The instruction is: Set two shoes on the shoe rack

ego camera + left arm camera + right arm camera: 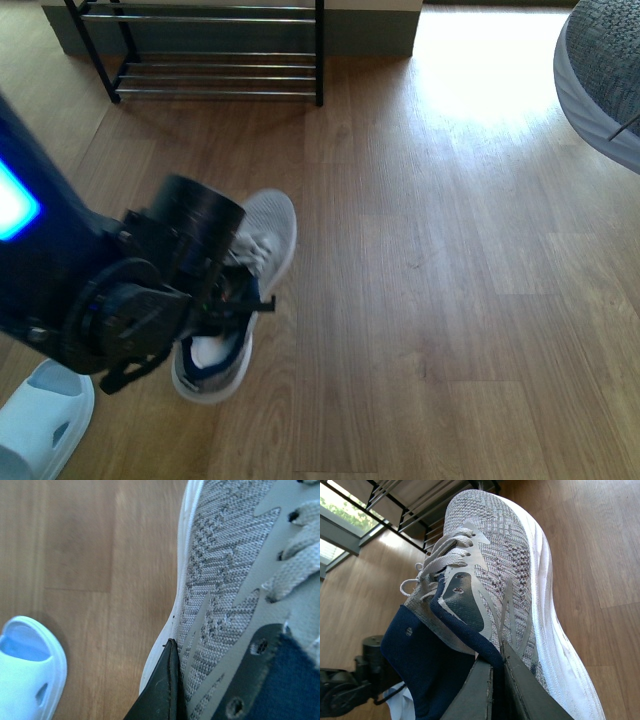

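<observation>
step: judged as pick-up half done, with one shoe lifted, the second being taken, neither yet on the rack.
next move: calls for a firm hold on the soft collar, a lift clear of the boards, then a carry forward and a level set-down with the sole spanning more than one bar.
floor [450,300]: smooth wood-look planks, with a bright glare patch near the far wall.
shoe rack [220,78]: ahead and to the left, well apart from both sneakers; black side frames, thin shiny chrome bars as open shelves.
raised sneaker [605,60]: up at the right, off the floor; grey knit upper, flat laces, smooth grey overlays, navy lining, thick white sole curving up at the toe.
floor sneaker [268,225]: low on the left, toe toward the rack; same knit and white sole; hard to tell from this angle whether it is resting on the boards or clear of them.
slide sandal [40,425]: pale blue, moulded, rounded, with vent cut-outs; on the floor near the floor sneaker, not touching.
right claw [496,692]: pressed together on the collar edge of the raised sneaker, a dark flat blade on either side of the wall.
left claw [230,305]: at the heel opening of the floor sneaker; one black finger [167,690] against the outer side by the sole, the other hidden, so cannot tell whether clamped or spread.
</observation>
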{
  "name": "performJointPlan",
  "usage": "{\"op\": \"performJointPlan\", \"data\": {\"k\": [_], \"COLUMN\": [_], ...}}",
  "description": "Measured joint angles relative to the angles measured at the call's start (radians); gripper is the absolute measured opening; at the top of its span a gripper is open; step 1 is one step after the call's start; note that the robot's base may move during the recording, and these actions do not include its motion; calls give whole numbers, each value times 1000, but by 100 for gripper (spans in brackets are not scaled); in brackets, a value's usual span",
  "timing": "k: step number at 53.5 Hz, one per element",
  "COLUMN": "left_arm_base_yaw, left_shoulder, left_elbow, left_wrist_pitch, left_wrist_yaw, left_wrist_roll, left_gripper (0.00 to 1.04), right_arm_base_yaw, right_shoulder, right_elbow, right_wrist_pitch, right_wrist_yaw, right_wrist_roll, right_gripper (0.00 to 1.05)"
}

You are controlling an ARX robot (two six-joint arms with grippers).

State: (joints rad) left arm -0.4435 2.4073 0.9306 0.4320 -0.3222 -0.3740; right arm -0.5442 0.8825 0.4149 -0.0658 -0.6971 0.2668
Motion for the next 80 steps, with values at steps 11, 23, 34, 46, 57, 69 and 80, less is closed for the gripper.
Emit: {"op": "performJointPlan", "data": {"k": [11,23,34,46,57,69,80], "left_arm_base_yaw": [34,27,13,10,9,7,7], "left_shoulder": [-399,-926,-1154,-1153,-1153,-1153,-1153], "left_elbow": [-307,-559,-593,-593,-593,-593,-593], "left_wrist_pitch": [100,-57,-166,-169,-169,-169,-169], "left_wrist_yaw": [-65,-138,-183,-177,-177,-176,-178], "left_wrist_roll": [-40,-31,-32,-31,-31,-31,-31], "left_gripper": [2,2,2,2,2,2,2], "right_arm_base_yaw": [0,0,0,0,0,0,0], "right_shoulder": [0,0,0,0,-1,-1,-1], "right_elbow": [0,0,0,0,0,0,0], "right_wrist_pitch": [0,0,0,0,0,0,0], "right_wrist_yaw": [0,0,0,0,-3,1,-2], "right_wrist_roll": [0,0,0,0,0,0,0], "right_gripper": [1,1,1,1,1,1,1]}}
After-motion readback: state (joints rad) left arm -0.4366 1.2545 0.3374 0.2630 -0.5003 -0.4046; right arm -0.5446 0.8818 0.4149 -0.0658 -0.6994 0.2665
